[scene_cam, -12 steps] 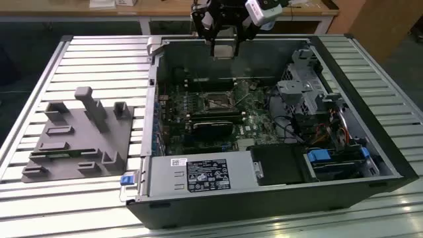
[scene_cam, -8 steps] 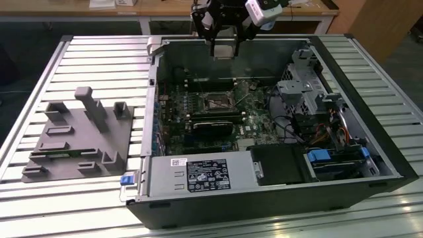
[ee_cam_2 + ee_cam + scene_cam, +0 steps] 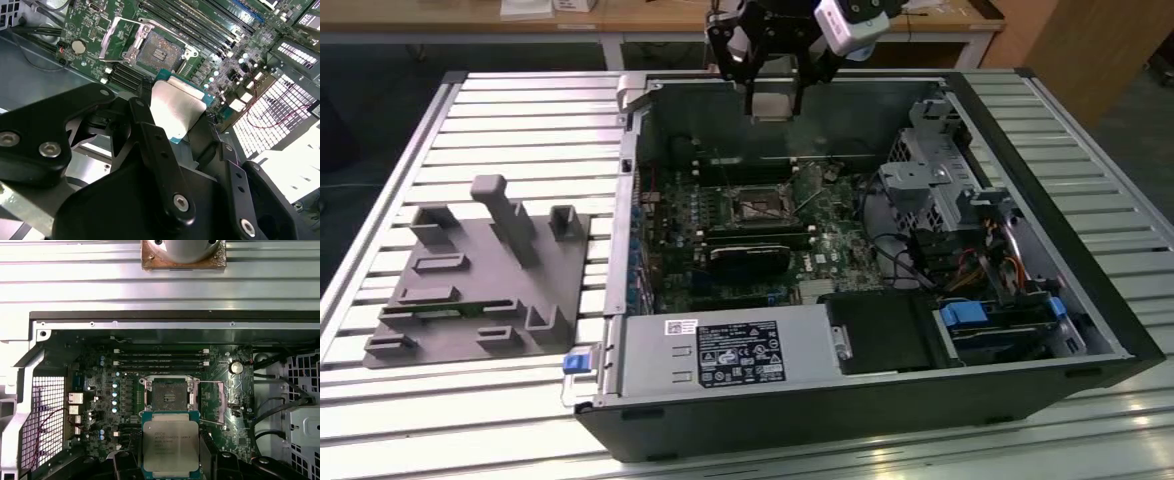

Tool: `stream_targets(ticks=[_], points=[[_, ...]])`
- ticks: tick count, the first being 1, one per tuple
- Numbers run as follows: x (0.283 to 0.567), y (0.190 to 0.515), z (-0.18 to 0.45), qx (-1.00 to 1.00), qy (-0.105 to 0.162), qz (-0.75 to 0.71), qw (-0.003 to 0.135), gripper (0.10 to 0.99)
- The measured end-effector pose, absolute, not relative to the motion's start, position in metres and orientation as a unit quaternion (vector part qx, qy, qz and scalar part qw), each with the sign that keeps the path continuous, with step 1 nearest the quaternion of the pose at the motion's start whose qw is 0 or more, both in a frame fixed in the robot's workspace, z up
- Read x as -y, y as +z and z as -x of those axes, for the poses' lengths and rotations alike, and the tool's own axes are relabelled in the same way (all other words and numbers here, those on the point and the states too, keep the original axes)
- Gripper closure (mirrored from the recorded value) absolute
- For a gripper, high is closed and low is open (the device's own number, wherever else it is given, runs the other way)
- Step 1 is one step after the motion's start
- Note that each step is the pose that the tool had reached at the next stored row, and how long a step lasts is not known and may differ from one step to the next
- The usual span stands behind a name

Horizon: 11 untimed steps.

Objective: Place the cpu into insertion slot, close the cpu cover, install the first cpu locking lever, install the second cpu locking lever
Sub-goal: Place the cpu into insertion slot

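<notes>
I hold the cpu [image 3: 170, 446] clamped in my end effector [image 3: 771, 106], well above the uncovered insertion slot [image 3: 169, 394], edges squared to it.

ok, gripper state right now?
Gripper: shut on the cpu, held above the board; insertion slot empty.
</notes>
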<state>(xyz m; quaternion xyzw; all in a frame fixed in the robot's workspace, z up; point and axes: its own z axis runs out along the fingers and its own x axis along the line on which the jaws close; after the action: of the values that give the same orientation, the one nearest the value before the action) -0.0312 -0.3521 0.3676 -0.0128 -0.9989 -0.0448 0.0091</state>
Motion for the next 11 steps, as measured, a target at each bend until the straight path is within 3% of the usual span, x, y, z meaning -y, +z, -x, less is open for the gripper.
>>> stream_targets(ticks=[11], points=[[0.3521,0.3639,0.0311,0.999,-0.045,0.013,0.009,0.545]])
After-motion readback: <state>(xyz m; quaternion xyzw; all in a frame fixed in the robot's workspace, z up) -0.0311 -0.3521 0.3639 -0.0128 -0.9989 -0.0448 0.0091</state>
